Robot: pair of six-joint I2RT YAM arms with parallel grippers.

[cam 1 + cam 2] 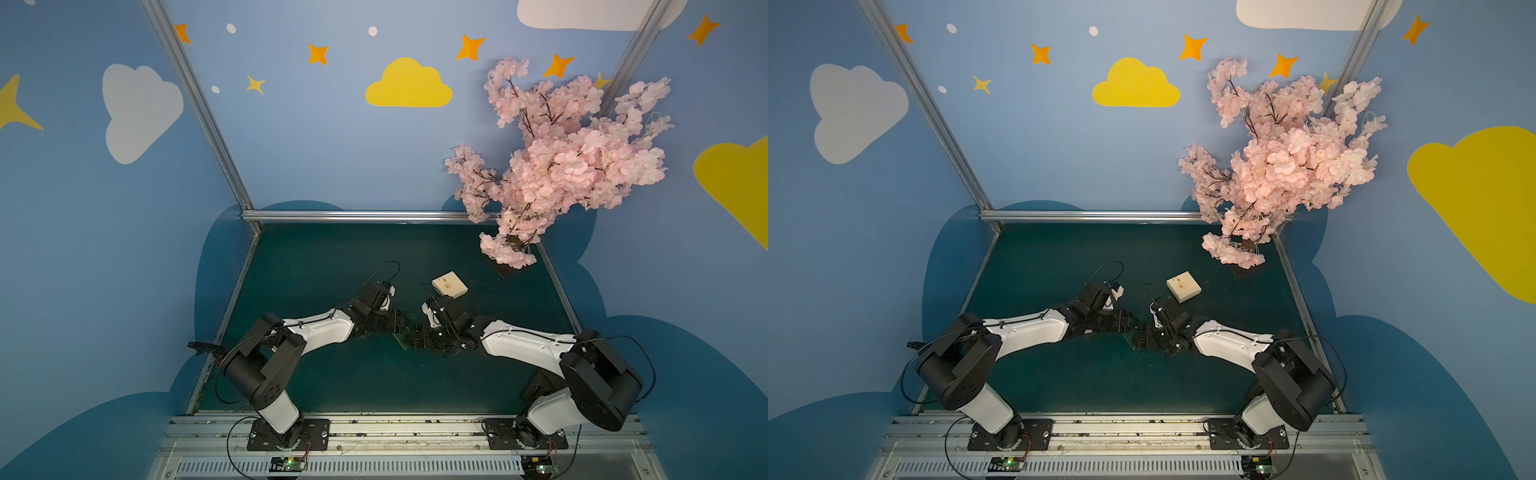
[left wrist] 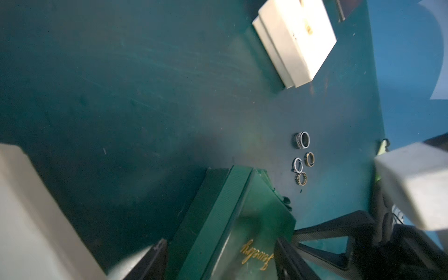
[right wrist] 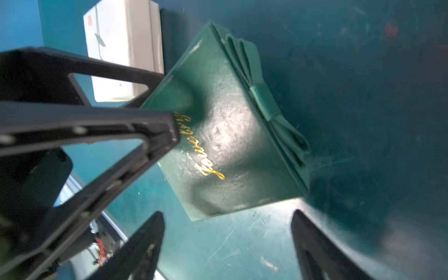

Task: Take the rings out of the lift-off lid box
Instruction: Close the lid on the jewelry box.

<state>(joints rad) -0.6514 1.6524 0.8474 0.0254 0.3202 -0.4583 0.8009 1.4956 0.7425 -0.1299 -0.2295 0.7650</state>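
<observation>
Green table [image 2: 121,97]: silvery and golden metal rings [image 2: 306,158] beside green bowed box [image 2: 242,206]; left claw [image 2: 220,242] grip unclear, right claw [image 3: 228,214] released; box bump risked scattering rings.

Cream box [image 2: 295,41], green box [image 2: 230,218] cut by frame edge in left wrist view

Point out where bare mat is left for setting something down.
Bare: the mat's far left, between back rail and left gripper; also the near strip by the base rail. Crowded: centre, where green box, four rings, cream box and right gripper cluster.
</observation>
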